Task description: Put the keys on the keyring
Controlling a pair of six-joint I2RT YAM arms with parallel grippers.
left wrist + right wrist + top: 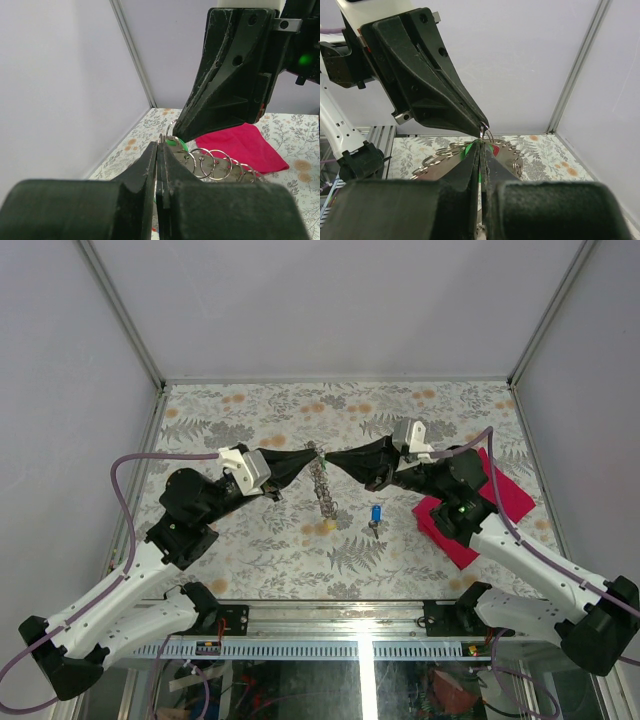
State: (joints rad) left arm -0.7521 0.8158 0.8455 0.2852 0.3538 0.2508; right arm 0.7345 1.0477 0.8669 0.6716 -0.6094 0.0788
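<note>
Silvery keyring, round loops in a row, seems to dangle downward, pinched by the shut left hand and right hand.

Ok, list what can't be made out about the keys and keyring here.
- Top view: where the left gripper and right gripper meet, what each pinches is too small and covered by their tips.
- Left wrist: the left gripper hides the lower keyring; whether the green key is threaded cannot be told.
- Right wrist: the blue key is out of frame.
- Top view: the right arm covers part of the red cloth.
</note>
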